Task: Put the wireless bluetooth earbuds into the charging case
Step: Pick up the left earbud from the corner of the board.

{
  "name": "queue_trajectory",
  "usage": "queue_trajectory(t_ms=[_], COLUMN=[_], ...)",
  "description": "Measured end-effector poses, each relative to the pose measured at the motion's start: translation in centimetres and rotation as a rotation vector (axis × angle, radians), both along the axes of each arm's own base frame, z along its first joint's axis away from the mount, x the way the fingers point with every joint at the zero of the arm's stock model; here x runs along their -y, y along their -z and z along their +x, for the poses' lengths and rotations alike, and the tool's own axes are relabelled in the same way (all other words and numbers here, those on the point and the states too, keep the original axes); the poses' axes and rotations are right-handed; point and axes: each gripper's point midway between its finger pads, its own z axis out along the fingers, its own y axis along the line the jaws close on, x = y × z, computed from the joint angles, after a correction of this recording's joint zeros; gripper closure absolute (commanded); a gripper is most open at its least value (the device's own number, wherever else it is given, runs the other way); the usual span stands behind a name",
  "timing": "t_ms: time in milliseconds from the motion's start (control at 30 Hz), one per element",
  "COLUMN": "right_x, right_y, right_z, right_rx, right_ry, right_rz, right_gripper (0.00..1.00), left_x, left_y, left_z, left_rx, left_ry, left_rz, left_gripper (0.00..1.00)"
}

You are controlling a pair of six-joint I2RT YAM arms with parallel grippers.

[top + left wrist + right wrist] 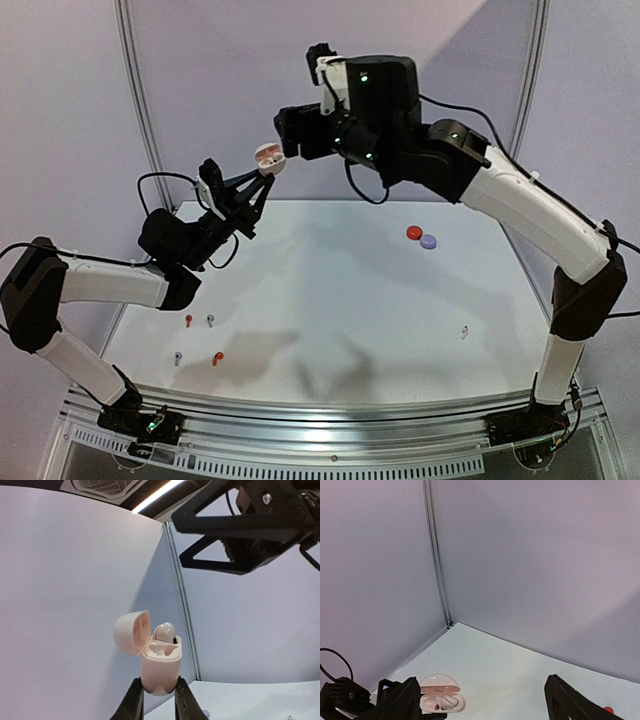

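My left gripper (264, 178) is raised high above the table's far left, shut on the base of a pale pink charging case (268, 156). The case's lid stands open. In the left wrist view the case (160, 662) sits upright between my fingers (134, 700), with one whitish earbud (165, 631) seated in it and the nearer slot bare. My right gripper (288, 130) hovers just above and right of the case, wide open and empty. The right wrist view looks down on the open case (441, 697). Loose earbuds lie on the table: red (188, 319), lavender (210, 320), lavender (178, 356), red (217, 357), white (464, 331).
A round red case (414, 232) and a round lavender case (430, 241) lie at the table's back right. Pale walls and a corner post (437, 570) stand behind the table. The metal rail (330, 410) runs along the near edge.
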Motion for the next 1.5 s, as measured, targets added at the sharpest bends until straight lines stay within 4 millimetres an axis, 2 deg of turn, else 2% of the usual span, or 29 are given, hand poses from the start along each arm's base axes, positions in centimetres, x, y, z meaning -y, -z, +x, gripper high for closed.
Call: queue_trajectory(t_ms=[33,133,200,267,333,433,533,567,633,700,767,833,933,1033,1333,1500], right_x=[0.9,5.6,9.8,14.3,17.6,19.9,21.0,21.7,24.0,27.4,30.9,33.2,34.5,34.8,36.6,36.4], right_y=[-0.6,-2.6,-2.9,-1.9,0.2,4.7,10.7,13.3,17.5,22.8,28.1,31.7,35.1,36.3,39.3,39.7], right_z=[0.2,1.7,2.9,4.2,5.0,5.6,5.2,4.7,4.3,3.5,1.8,-0.1,-2.7,-3.7,-4.5,-4.2], right_rx=[-0.007,-0.051,-0.104,-0.184,-0.268,-0.392,-0.549,-0.623,-0.738,-0.878,-1.021,-1.124,-1.230,-1.264,-1.325,-1.319], right_ry=[0.009,0.080,0.160,0.260,0.351,0.443,0.503,0.528,0.602,0.706,0.806,0.873,0.903,0.895,0.912,0.891], right_rz=[0.015,0.101,0.151,0.186,0.204,0.172,0.086,0.050,-0.004,-0.071,-0.144,-0.201,-0.241,-0.228,-0.194,-0.184], right_gripper=[0.15,0.17,0.20,0.26,0.26,0.25,0.25,0.25,0.28,0.30,0.30,0.31,0.31,0.31,0.36,0.40], left_x=[0.0,0.0,-0.1,-0.1,-0.2,0.0,0.3,0.4,0.6,0.9,1.3,1.7,2.2,2.4,2.8,2.9], left_y=[0.0,0.1,0.3,0.6,0.6,0.7,0.7,0.7,0.8,1.0,1.3,1.6,2.4,2.8,3.3,3.5], left_z=[0.0,0.0,-0.1,0.0,0.0,-0.5,-1.3,-1.6,-2.2,-2.7,-3.5,-4.3,-5.5,-6.6,-9.1,-9.7], left_rx=[-0.001,-0.005,-0.012,-0.018,-0.022,-0.028,-0.028,-0.030,-0.036,-0.044,-0.056,-0.068,-0.100,-0.134,-0.196,-0.196], left_ry=[0.000,0.002,0.004,0.004,0.008,0.043,0.101,0.123,0.163,0.206,0.269,0.332,0.431,0.514,0.691,0.721], left_rz=[-0.001,-0.002,-0.001,0.001,0.000,0.000,0.008,0.010,0.014,0.021,0.034,0.048,0.074,0.090,0.128,0.147], left_gripper=[1.00,1.00,1.00,1.00,1.00,1.00,1.00,1.00,1.00,1.00,1.00,1.00,1.00,1.00,1.00,1.00])
